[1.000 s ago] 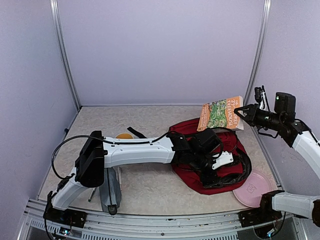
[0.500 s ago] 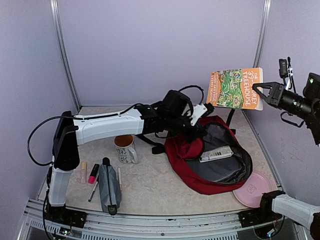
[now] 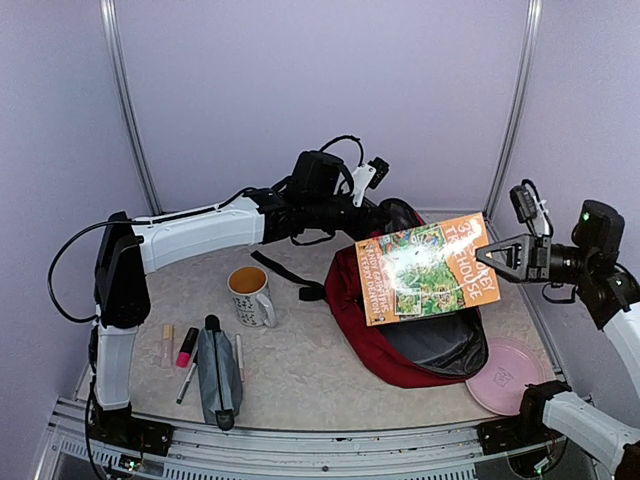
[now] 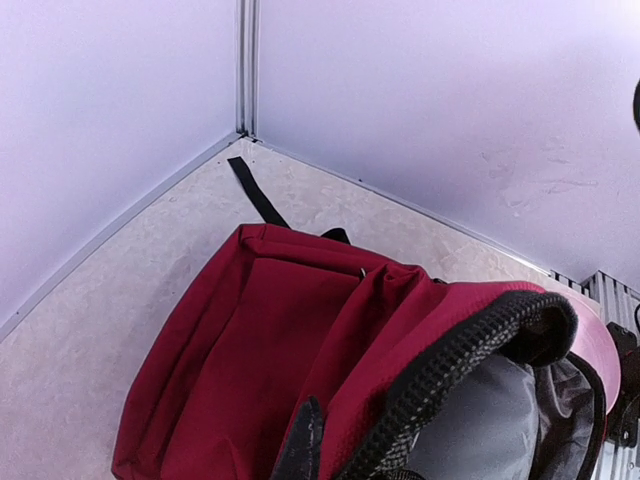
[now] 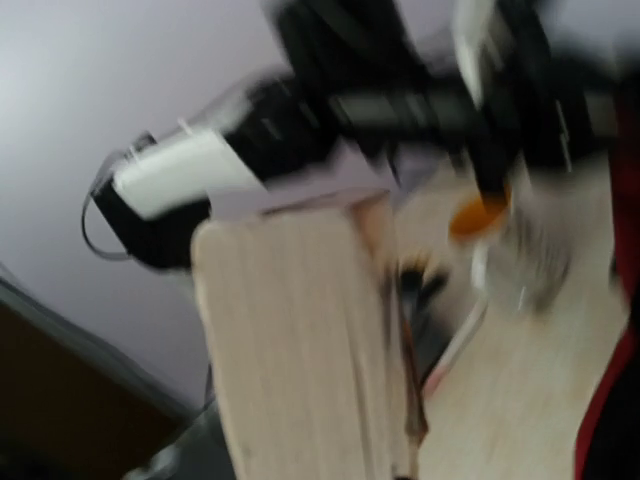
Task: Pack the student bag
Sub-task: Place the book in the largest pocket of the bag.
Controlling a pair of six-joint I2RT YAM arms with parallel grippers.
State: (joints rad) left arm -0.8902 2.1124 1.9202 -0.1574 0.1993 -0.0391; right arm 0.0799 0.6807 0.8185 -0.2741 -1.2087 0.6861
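Observation:
The student bag (image 3: 372, 335), dark red with a black zip edge, lies open at the table's middle right, its grey lining (image 3: 440, 350) showing. My left gripper (image 3: 388, 215) is shut on the bag's upper rim and holds it raised. In the left wrist view one dark finger (image 4: 305, 445) presses the red fabric (image 4: 260, 350) beside the zip edge (image 4: 470, 355). My right gripper (image 3: 488, 256) is shut on the right edge of an orange and green book (image 3: 425, 268), which hangs tilted over the bag's mouth. The right wrist view is blurred and shows the book's pale page edge (image 5: 300, 350).
A mug (image 3: 250, 295) with an orange inside stands left of the bag. A grey zip pouch (image 3: 218, 372), a pink marker (image 3: 186, 347) and a pale stick (image 3: 167, 344) lie near the front left. A pink plate (image 3: 510, 376) sits at the front right. Walls close in behind.
My left gripper has shut on the bag's rim and raised it toward the back. My right gripper has brought the book forward over the bag's mouth.

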